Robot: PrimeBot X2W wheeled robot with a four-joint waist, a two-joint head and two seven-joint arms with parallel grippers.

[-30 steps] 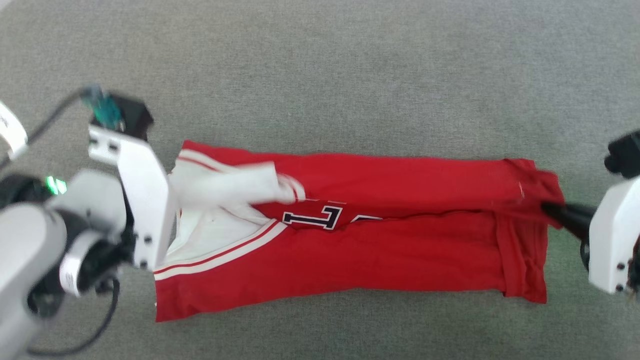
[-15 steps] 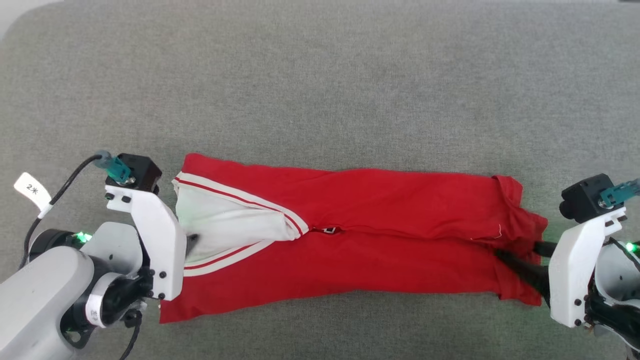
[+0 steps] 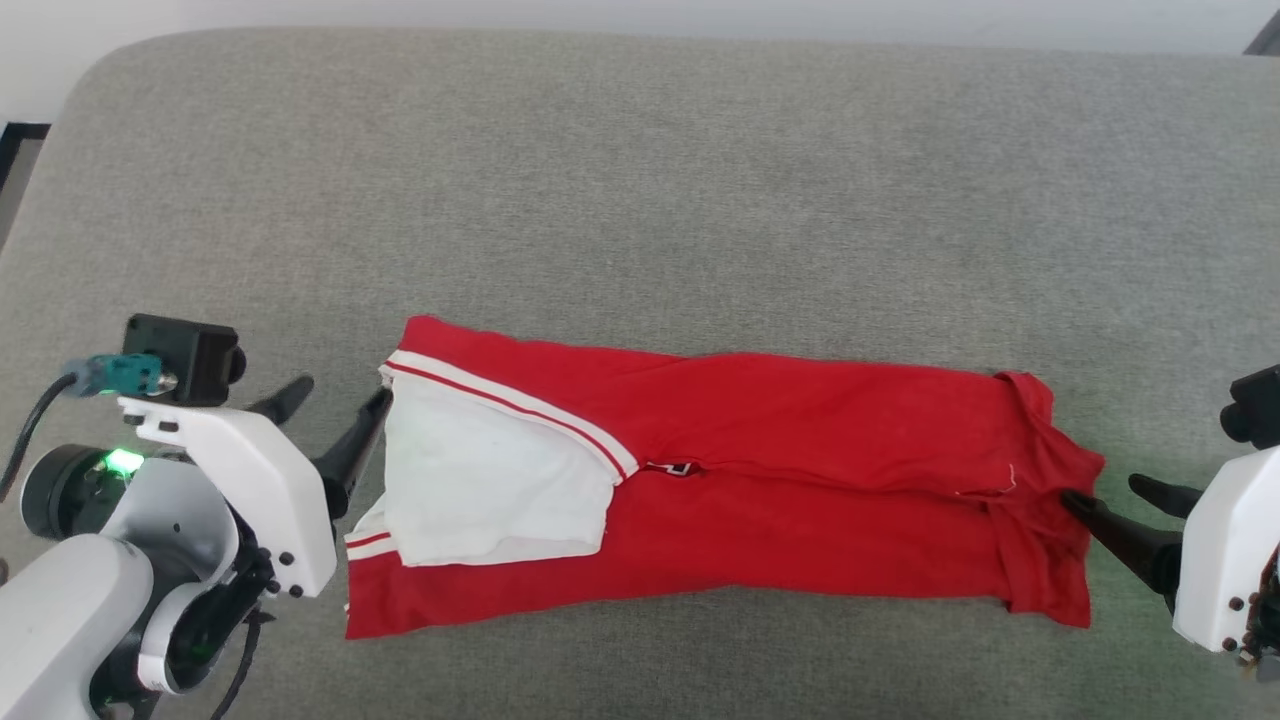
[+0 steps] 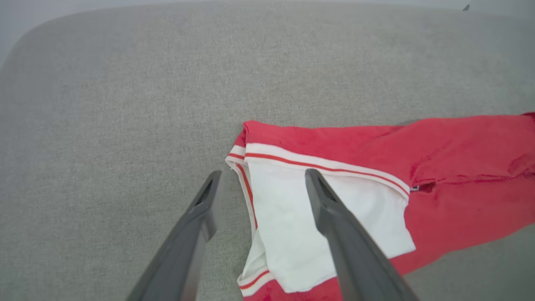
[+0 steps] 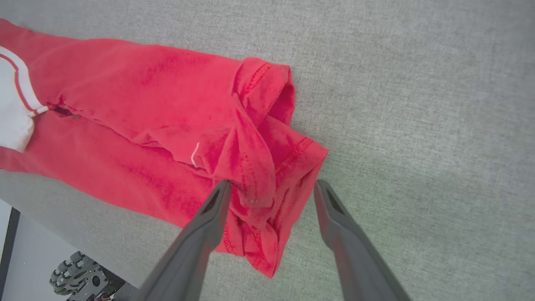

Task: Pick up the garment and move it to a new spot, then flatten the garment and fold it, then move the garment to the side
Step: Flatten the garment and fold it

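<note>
— Where was the jersey (image 3: 780,500)?
— Folded lengthwise on the grey cushion (image 3: 640,200). Left gripper (image 3: 342,390) at its nine o'clock, right gripper (image 3: 1100,488) at three, both spread, empty.
— The next fold, I judged, needed even end pinches.

The left gripper (image 3: 342,390) sits at the lower left of the head view, its two long dark tapered fingers (image 4: 190,238) spread wide apart and pointing up and to the right. Behind them comes a white plastic wrist bracket (image 3: 262,485). It carries a small black camera block (image 3: 182,346) with a teal cable plug (image 3: 112,371). Next comes the rounded pale grey forearm (image 3: 55,620), with a green light (image 3: 122,462) glowing at the joint. The right gripper (image 3: 1100,488) comes in from the lower right edge. Its dark fingers (image 5: 194,244) are likewise parted and point left, on a second white bracket (image 3: 1212,560) with a black camera block (image 3: 1255,408) above.
</note>
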